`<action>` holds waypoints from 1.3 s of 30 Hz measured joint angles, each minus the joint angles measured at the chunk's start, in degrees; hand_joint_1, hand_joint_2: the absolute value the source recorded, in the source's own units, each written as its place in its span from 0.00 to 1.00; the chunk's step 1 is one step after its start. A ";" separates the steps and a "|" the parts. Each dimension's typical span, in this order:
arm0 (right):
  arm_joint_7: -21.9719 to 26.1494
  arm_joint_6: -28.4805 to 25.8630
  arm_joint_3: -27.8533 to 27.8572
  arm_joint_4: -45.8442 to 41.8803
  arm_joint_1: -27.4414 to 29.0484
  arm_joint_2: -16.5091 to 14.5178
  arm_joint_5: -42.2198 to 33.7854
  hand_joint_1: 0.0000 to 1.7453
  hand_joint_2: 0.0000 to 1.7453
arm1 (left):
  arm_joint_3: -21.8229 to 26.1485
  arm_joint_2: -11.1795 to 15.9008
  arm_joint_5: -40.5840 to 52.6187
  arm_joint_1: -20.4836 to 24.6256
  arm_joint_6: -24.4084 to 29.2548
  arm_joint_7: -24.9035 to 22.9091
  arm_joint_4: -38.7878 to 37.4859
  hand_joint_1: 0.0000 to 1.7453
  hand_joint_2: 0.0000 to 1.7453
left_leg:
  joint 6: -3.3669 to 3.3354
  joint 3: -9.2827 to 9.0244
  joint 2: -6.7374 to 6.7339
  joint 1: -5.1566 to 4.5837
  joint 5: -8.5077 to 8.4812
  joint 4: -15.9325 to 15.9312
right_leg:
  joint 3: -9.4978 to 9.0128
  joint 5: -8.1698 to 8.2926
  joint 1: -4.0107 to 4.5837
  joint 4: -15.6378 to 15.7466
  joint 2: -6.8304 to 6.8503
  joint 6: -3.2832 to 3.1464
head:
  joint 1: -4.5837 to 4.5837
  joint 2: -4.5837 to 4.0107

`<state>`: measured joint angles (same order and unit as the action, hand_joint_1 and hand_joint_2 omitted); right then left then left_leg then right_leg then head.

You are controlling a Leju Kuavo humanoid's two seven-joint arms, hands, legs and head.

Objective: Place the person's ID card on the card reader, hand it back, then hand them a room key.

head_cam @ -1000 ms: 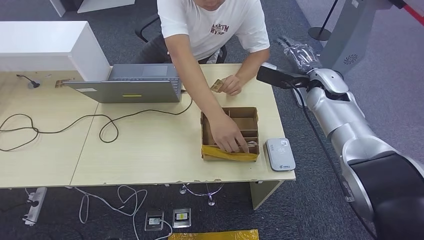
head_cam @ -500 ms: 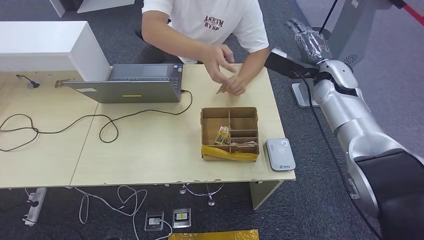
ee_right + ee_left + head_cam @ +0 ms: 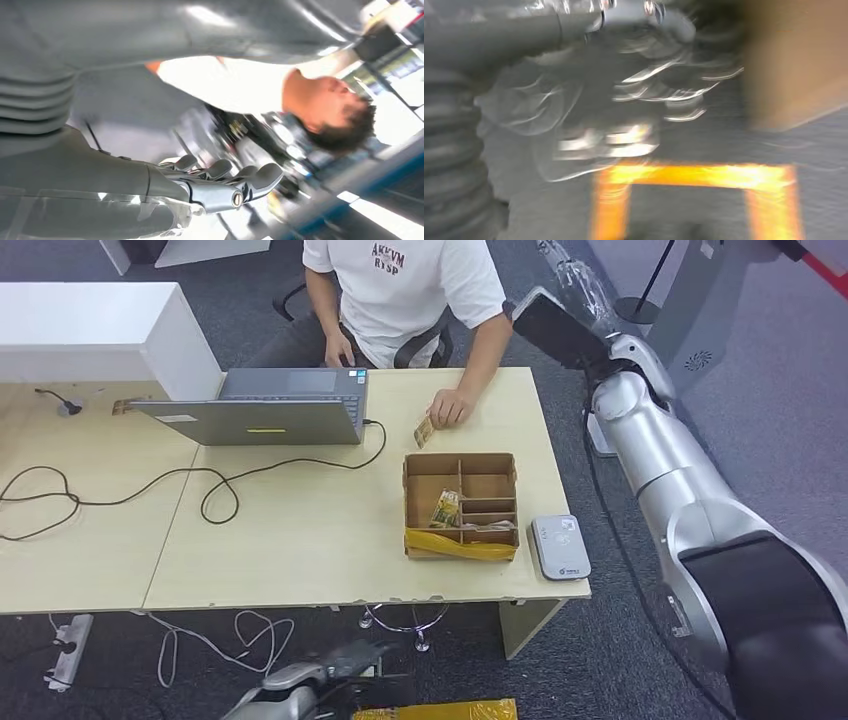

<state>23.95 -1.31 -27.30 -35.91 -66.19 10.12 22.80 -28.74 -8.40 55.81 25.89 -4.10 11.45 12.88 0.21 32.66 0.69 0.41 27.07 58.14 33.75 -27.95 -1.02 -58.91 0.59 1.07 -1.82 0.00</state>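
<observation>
Holding a small tan ID card [image 3: 424,431] on edge at the far side of the pale wooden surface [image 3: 300,540], the seated person's hand [image 3: 451,408] keeps it, we judge, lifted and ready to be taken. Its long axis runs slantwise, the lower end toward the brown cardboard divided box [image 3: 461,505]; we cannot tell which face is up. Our silver right hand [image 3: 570,280], wrapped in clear film, is raised beyond the surface's far right corner, well apart from the card, fingers gently curved and holding nothing. Our left hand [image 3: 634,105] hangs low over the floor; blur prevents us judging its opening. The grey flat card reader [image 3: 559,547] lies just beside the box, within our reach.
</observation>
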 joint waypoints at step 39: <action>-15.72 23.55 10.22 -40.55 29.84 10.82 -2.28 0.00 1.00 | -24.97 -4.70 4.76 2.07 0.36 -0.63 0.72 0.00 1.00 | -0.12 0.04 -0.51 0.02 0.17 0.03 | 0.10 0.07 0.03 0.20 -0.43 0.08 | -0.19 0.00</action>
<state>8.22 22.25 -17.09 -76.47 -36.35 20.94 20.52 -53.71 -13.10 60.57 27.96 -3.74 10.82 13.60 0.09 32.70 0.19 0.44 27.24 58.18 33.85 -27.88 -0.99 -58.71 0.16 1.15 -2.01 0.00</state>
